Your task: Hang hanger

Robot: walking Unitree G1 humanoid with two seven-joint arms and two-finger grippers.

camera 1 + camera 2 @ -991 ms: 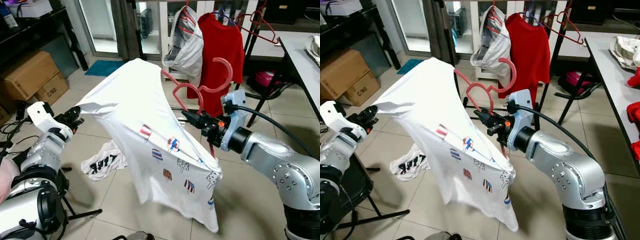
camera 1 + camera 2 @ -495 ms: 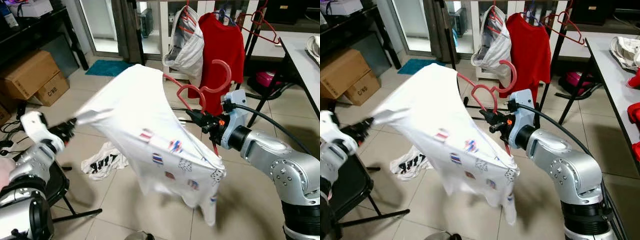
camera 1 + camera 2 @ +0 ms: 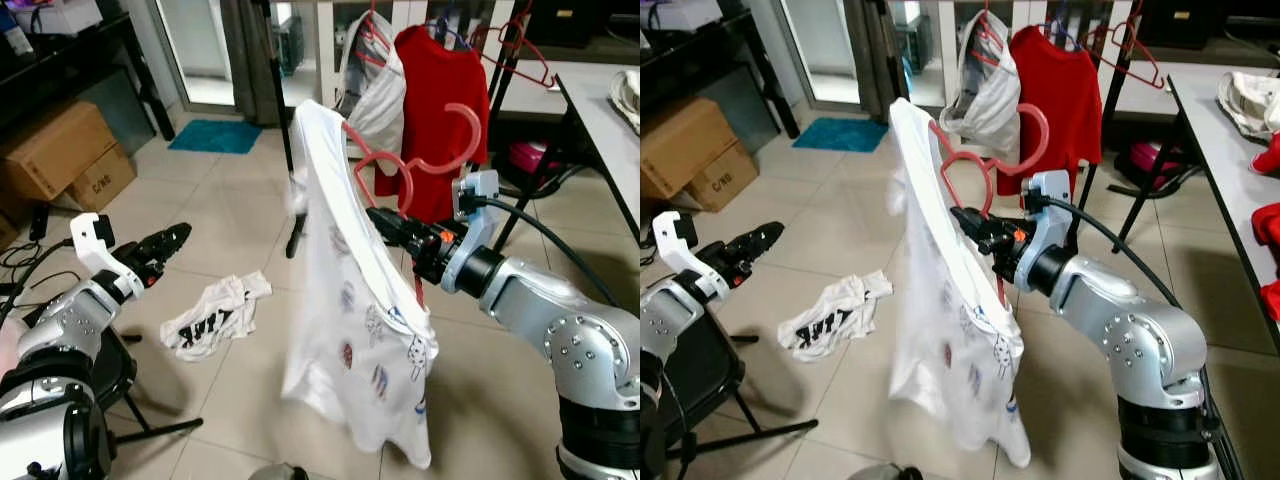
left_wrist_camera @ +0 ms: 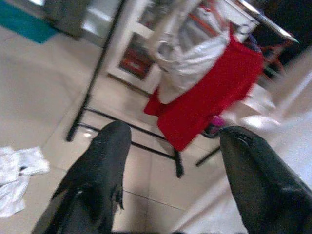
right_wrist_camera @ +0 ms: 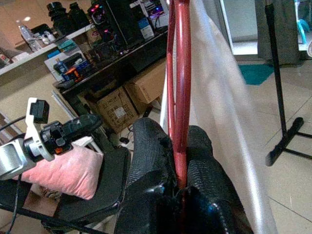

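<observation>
Between the fingers of the right gripper [image 3: 385,222] sits a red hanger [image 3: 415,165], clamped at its lower bar, its hook curving up above the gripper. A white T-shirt [image 3: 350,310] printed with small coloured motifs hangs from that hanger, draping down below and to the left of the gripper; the prints are too blurred to read. Behind the gripper stands a clothes rack [image 3: 510,90] carrying a red shirt [image 3: 440,90] and a pale garment [image 3: 990,85]. Well off to the left, the left gripper [image 3: 168,242] is held out over the tiled floor, fingers spread and holding nothing. Beneath it lies a crumpled white garment [image 3: 215,318] with dark lettering, possibly "ART". Farther left, a cardboard box [image 3: 100,180] bears a short printed code.
</observation>
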